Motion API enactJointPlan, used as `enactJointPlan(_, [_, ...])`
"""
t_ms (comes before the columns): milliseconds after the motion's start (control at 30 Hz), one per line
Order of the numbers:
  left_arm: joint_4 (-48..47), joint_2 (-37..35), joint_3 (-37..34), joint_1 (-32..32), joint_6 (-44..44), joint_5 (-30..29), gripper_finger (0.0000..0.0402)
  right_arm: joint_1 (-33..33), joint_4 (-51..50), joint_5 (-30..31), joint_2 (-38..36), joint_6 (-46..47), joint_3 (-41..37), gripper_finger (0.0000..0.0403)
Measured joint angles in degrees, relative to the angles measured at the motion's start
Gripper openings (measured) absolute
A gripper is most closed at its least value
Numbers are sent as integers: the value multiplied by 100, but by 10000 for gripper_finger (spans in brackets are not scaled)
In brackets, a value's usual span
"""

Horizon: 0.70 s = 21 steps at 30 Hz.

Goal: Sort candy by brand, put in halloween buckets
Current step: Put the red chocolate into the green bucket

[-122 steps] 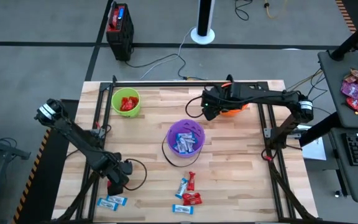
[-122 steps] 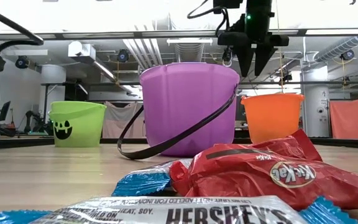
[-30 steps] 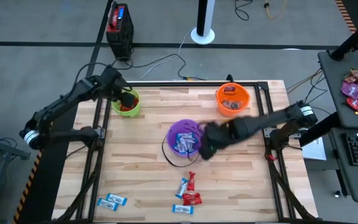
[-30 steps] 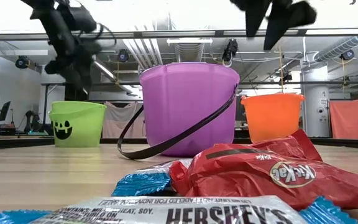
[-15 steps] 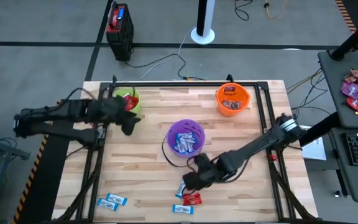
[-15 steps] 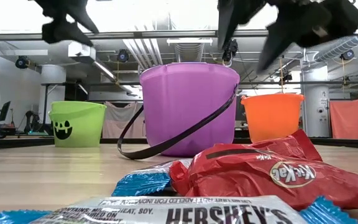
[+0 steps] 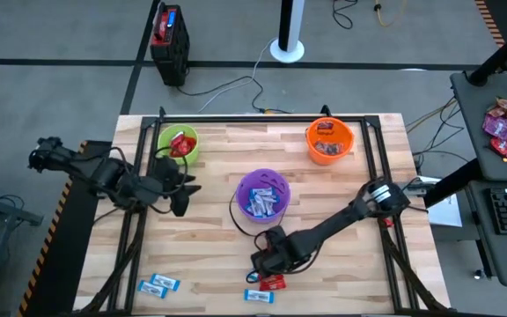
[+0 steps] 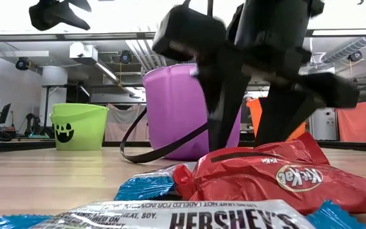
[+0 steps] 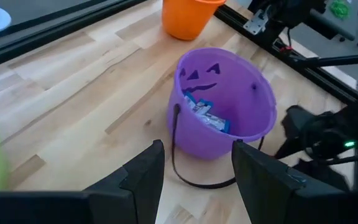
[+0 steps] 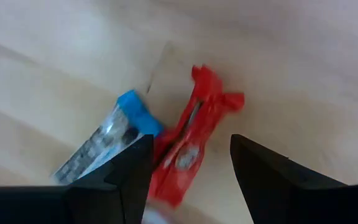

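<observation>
Nearest the low camera lies a silver-wrapped Hershey's bar (image 8: pixel 189 219), and just behind it a red Kit Kat (image 8: pixel 284 178) rests partly over a blue-ended wrapper (image 8: pixel 146 186). From above, this group sits at the near middle of the wooden tabletop (image 7: pixel 209 255): a red piece (image 7: pixel 273 282) and a blue and white piece (image 7: pixel 257 296) show just beside the right pincer (image 7: pixel 264 261), while two more blue and white pieces (image 7: pixel 159 283) lie well apart toward the near left corner.

The right pincer is low over the group, its fingers (image 10: pixel 115 168) spread apart. In its wrist view they straddle a red-wrapped candy (image 10: pixel 194 134) with a blue and white candy (image 10: pixel 107 140) touching its side; neither finger grips anything. In the low view the same pincer (image 8: pixel 256 105) stands directly behind the Kit Kat and hides part of the buckets.

Farther back, at the tabletop's middle, stands the purple bucket (image 7: pixel 263 196), its thin black handle (image 7: pixel 240 220) down toward the near side; blue and white pieces lie inside it. The left pincer (image 7: pixel 181 187) hangs above the tabletop between the purple bucket and the lime green bucket (image 7: pixel 178 144), its fingers (image 9: pixel 143 177) apart and empty, the purple bucket (image 9: pixel 225 102) straight ahead of them.

At the far edge, the lime green bucket holds red-wrapped pieces on the left, and the orange bucket (image 7: pixel 329 140) holds dark brown pieces on the right.
</observation>
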Motion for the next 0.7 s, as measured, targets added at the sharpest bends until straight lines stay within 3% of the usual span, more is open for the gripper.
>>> enactJointPlan(167, [191,98,15,0,32,24,171,0,4,82,98,-13,5,172])
enactJointPlan(433, [393,311,17,2,165,198,170,0,-98,115,84,-350,9,31])
enactJointPlan(567, [445,237,202,1,379,824,170,70,-518,-228,-432,-616,-9,31])
enactJointPlan(700, [1170,10,371,-28,1378,1811,171,207,-461,-279,-1419,-1276,-1,33])
